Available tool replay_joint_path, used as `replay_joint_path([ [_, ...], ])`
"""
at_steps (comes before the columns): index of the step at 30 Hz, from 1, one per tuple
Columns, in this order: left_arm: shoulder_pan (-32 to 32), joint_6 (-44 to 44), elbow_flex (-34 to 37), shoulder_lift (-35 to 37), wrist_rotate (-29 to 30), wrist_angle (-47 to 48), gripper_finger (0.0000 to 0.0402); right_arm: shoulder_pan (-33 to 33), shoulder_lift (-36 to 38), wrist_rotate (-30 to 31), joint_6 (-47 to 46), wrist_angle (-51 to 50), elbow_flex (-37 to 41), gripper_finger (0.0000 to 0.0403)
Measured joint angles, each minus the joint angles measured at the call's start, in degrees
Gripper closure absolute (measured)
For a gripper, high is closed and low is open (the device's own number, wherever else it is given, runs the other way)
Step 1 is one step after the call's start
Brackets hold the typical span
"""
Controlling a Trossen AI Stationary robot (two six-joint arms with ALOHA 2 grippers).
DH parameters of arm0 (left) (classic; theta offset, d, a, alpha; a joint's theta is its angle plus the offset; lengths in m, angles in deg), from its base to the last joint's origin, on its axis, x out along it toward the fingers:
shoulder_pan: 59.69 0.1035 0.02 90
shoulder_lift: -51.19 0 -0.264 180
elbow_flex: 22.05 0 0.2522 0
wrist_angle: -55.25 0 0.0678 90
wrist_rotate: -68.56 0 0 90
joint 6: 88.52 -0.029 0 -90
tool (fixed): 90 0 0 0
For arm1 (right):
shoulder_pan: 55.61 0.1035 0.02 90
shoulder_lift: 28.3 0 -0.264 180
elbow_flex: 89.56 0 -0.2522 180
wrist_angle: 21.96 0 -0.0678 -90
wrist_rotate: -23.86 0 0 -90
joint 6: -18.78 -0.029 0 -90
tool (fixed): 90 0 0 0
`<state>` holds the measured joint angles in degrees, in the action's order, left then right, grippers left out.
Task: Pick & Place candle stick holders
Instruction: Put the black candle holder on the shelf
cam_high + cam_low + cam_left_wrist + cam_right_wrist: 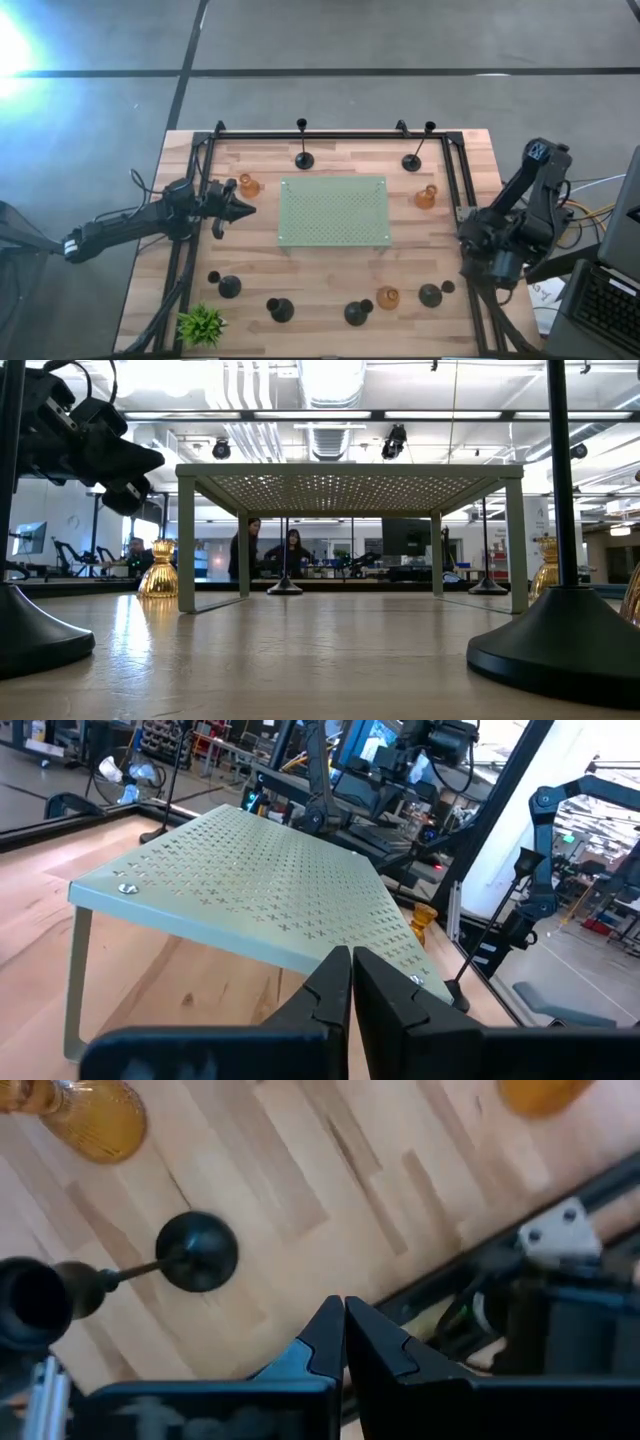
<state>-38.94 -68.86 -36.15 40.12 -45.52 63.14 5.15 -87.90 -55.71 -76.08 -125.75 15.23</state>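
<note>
Left gripper (243,208), a dark two-finger claw with its fingers pressed together and holding nothing, is hovering over the wooden table (330,280) at the left edge of the pale green perforated metal stand (333,211), pointing toward it. Closest to it is a squat amber glass candle holder (248,185), lying just beside the fingertips, slightly toward the far edge of the table. That short sideways offset looks like what the next reach depends on, and the left arm is clearly the nearer one for this piece.

Right gripper (343,1312), also closed and empty, is moving above the table near its right edge, angled down toward the boards. Nearest to it is a black holder with a round domed base and a thin stem (430,295), standing at the near right of the table, with another amber glass holder (387,297) just beside it.

Further black domed holders are standing along the near edge (281,310), and two tall thin-stemmed ones (303,160) at the far edge. A third amber holder (426,196) is sitting right of the stand. The black pieces look matte and smooth; the glass ones look glossy and ribbed. A small green leafy plant (201,324) is sitting at the near left corner.
</note>
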Motion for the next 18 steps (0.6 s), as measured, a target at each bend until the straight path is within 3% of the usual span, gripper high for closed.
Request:
replay_joint_path([
  [8, 0.0, -1.45, 0.0, 0.0, 0.0, 0.09, 0.0383, 6.77, -1.96, -2.4, -15.27, 1.48, 0.02, 0.0394],
  [18, 0.0, -1.33, 0.0, 0.0, 0.02, -0.08, 0.0383, 12.04, -11.83, -2.99, -17.85, 8.27, 0.07, 0.0394],
])
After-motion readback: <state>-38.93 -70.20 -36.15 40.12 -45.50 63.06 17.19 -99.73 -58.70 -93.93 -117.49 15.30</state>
